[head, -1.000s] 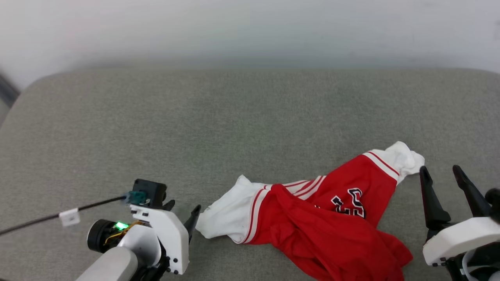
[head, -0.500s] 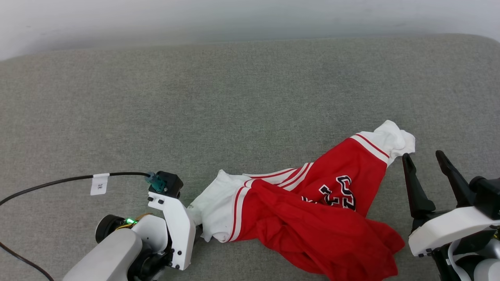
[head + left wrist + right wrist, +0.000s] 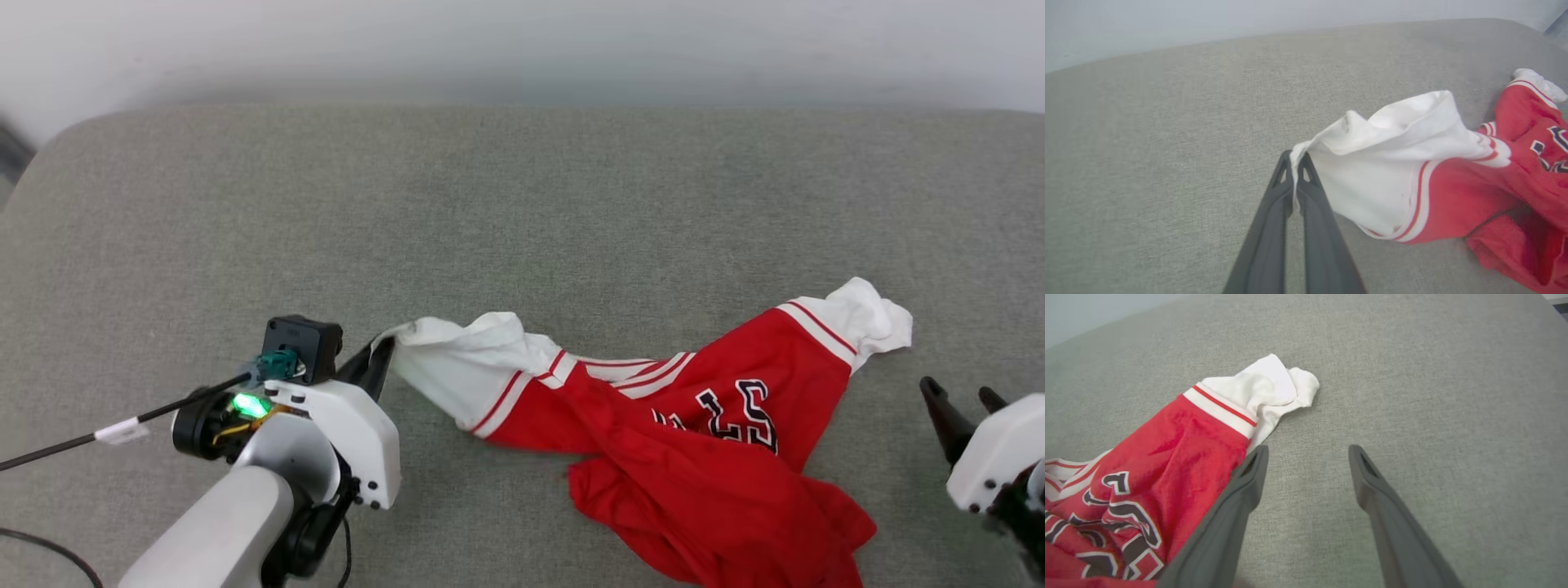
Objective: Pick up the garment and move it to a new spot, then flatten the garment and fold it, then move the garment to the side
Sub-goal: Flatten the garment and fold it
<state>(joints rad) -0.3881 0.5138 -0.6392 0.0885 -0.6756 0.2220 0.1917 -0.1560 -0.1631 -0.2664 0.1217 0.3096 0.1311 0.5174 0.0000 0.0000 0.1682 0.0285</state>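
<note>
Nearest the robot, the red body of the garment (image 3: 694, 482) lies bunched in soft folds at the near edge of the grey padded surface (image 3: 522, 212), right of its middle, with dark white-edged lettering facing up. In the right wrist view the same lettering on the garment (image 3: 1167, 457) shows at the lower left.

The left gripper (image 3: 380, 359) sits left of the middle. Its 2 dark fingers are pressed together on the hem of 1 white sleeve. In the left wrist view, a pinch of white cloth runs between the tips of the left gripper (image 3: 1295, 157), and the sleeve of the garment (image 3: 1453, 196) stretches away from them to the striped seam and the red body. A black cable (image 3: 163, 408) with a white tag (image 3: 121, 430) leads off this wrist toward the left edge.

The right gripper (image 3: 957, 392) is by the right edge, its fingers spread with nothing between them. In its own wrist view, the right gripper (image 3: 1308, 451) has 1 fingertip just beside the red shoulder, and bare grey cloth lies in the gap. The other white sleeve lies crumpled a little beyond these tips.

Farther off, the surface runs bare to its far edge, with rounded far corners, against a pale wall (image 3: 522, 41).
</note>
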